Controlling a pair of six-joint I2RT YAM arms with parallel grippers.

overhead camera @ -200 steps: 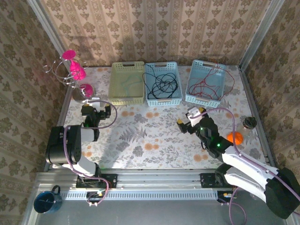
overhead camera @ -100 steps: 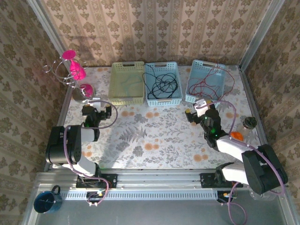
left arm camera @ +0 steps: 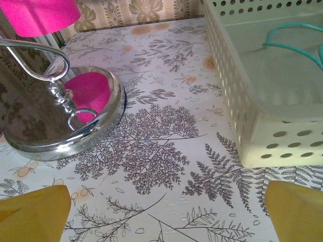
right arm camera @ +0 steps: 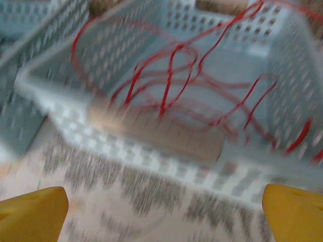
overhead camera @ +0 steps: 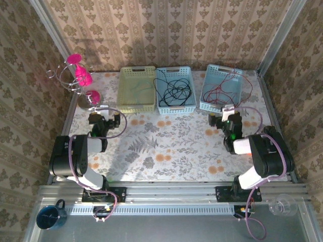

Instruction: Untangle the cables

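Red cables [overhead camera: 221,91] over the right basket [overhead camera: 212,107] rim

The flowered surface [overhead camera: 166,146] lies open in the middle. Along its far edge a cream basket [overhead camera: 135,108], a middle blue basket [overhead camera: 176,109] and a right blue basket [overhead camera: 204,92] stand side by side, the last just before the right tool [overhead camera: 225,120]. A chrome stand [overhead camera: 87,99] blocks the far-left corner

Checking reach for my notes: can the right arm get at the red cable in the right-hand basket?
Probably yes. The right gripper stands open just short of the right-hand blue basket, and the red cable lies uncovered inside; only the basket's near wall must be cleared.
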